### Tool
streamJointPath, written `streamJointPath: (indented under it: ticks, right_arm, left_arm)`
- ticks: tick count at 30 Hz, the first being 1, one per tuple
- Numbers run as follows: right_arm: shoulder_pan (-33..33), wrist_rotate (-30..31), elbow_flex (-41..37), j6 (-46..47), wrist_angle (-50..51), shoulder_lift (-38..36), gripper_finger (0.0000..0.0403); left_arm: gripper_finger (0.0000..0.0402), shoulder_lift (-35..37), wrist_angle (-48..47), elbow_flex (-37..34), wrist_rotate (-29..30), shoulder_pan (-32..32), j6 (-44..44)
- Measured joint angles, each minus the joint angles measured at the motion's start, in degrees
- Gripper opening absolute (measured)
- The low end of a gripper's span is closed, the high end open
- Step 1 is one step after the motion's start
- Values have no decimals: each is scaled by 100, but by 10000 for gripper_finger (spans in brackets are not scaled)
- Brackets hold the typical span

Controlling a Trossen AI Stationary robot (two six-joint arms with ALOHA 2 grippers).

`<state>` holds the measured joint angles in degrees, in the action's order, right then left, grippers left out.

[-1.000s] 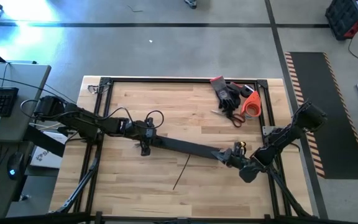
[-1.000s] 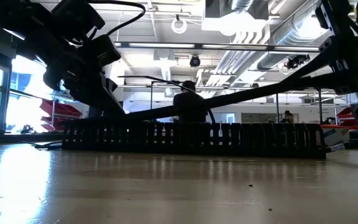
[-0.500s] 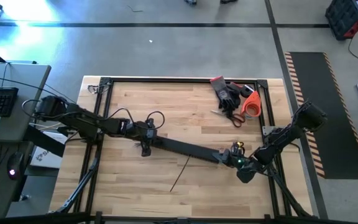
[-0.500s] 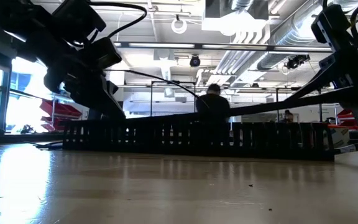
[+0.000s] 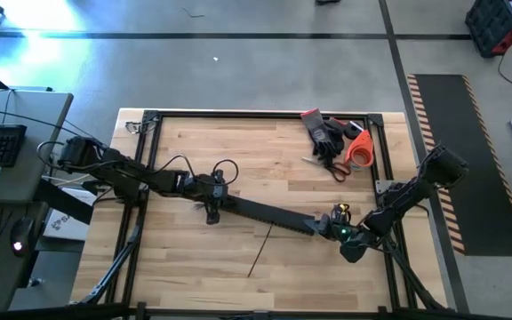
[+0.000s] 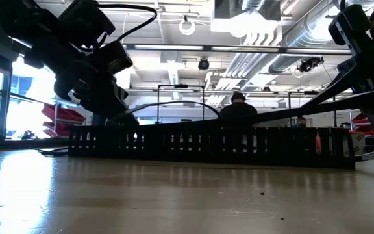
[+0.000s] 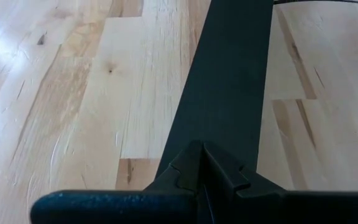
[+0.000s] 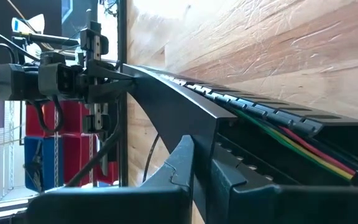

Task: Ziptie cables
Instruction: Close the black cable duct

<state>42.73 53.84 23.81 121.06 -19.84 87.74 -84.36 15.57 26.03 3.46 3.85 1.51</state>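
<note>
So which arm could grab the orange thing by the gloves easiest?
Probably the right: the right gripper is nearer the orange roll than the left gripper, though both are clamped on the flat black strip.

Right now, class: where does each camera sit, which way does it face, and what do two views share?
High: above the table, facing down; left gripper and right gripper hold the black strip's ends.
Low: at table-top height, facing across the slotted duct into the room; arms overhead.
Left wrist: on that arm, looking along the strip; own fingers.
Right wrist: on that arm, looking along strip and duct; own fingers.
Shared: both wrist views show the strip.
</note>
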Motion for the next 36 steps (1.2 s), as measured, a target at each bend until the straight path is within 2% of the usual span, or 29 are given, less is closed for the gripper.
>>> streamJointPath:
  ticks: [4, 7, 14, 19, 24, 26, 31, 36]
  right_arm:
    - [79, 0, 0, -138, -11, 1, 3]
    - [88, -67, 0, -270, 48, 2, 23]
    - [126, -405, 0, -604, 200, -69, 137]
    - [169, -522, 0, -1771, 463, -640, 203]
    - [36, -647, 38, -4126, 564, -1457, 222]
    - [-100, -919, 92, -4826, 546, -1672, 222]
    - [-353, -1894, 110, -5865, 630, -1847, 222]
    - [-495, -3025, 134, -5854, 1376, -1847, 222]
  left_arm:
    - [0, -2, 9, -1, -5, -1, 38]
    - [0, -7, 18, -1, -15, 0, 40]
    - [0, -7, 26, -1, -15, -1, 86]
    - [0, -7, 27, -1, -15, -1, 86]
    - [0, -4, 67, -1, 13, -4, 93]
    - [0, 0, 96, -4, 23, -4, 132]
    - [0, 1, 145, -8, 26, -4, 186]
    - [0, -24, 179, -12, -21, -1, 186]
